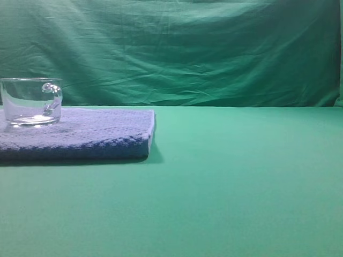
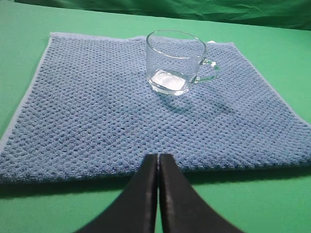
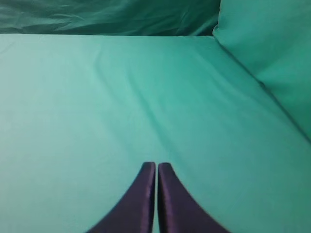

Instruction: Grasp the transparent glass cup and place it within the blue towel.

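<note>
The transparent glass cup point(image 1: 31, 101) stands upright on the blue towel point(image 1: 102, 131) at the far left of the exterior view, its handle to the right. In the left wrist view the cup point(image 2: 176, 62) sits on the far right part of the towel point(image 2: 97, 111), handle pointing right. My left gripper point(image 2: 158, 156) is shut and empty, hovering at the towel's near edge, well short of the cup. My right gripper point(image 3: 156, 165) is shut with nothing in it, over bare green cloth. Neither gripper shows in the exterior view.
Green cloth covers the table point(image 1: 241, 182) and hangs as a backdrop point(image 1: 187, 48). In the right wrist view a green cloth wall point(image 3: 272, 43) rises at the right.
</note>
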